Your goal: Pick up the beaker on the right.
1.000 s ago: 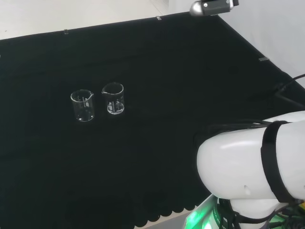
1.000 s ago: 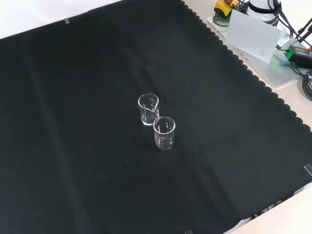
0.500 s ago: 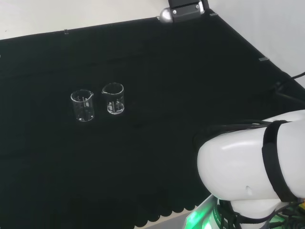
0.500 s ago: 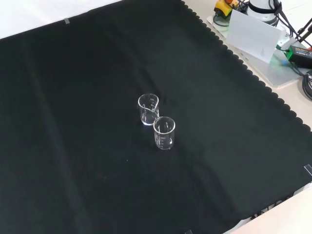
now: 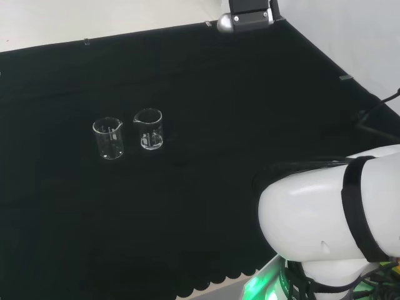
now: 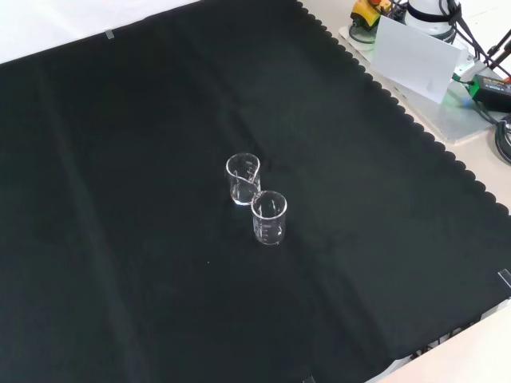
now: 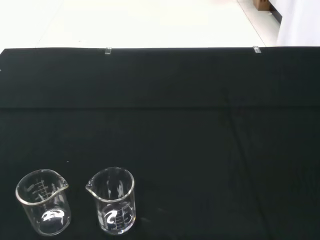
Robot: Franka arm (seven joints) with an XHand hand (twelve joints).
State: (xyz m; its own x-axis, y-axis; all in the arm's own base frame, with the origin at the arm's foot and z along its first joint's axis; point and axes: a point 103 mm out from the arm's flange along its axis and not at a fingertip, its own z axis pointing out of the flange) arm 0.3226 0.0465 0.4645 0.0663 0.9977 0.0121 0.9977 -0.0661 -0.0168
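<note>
My head camera sits behind and above my base and looks down over my own white link (image 5: 328,225), which bulks large at the near right, across the black cloth (image 5: 206,81) to its far edge. There the two beakers stand side by side, the left beaker (image 5: 109,139) and the right beaker (image 5: 149,130), at middle distance. My front camera faces me from the opposite side, high up, looking steeply down on the cloth (image 6: 120,144); the same pair appears one behind the other, one beaker (image 6: 243,179) farther, the other (image 6: 269,217) nearer. My wrist camera looks down at a slant from well above the cloth (image 7: 200,125), over both beakers (image 7: 43,201) (image 7: 113,200), toward the cloth's far edge.
</note>
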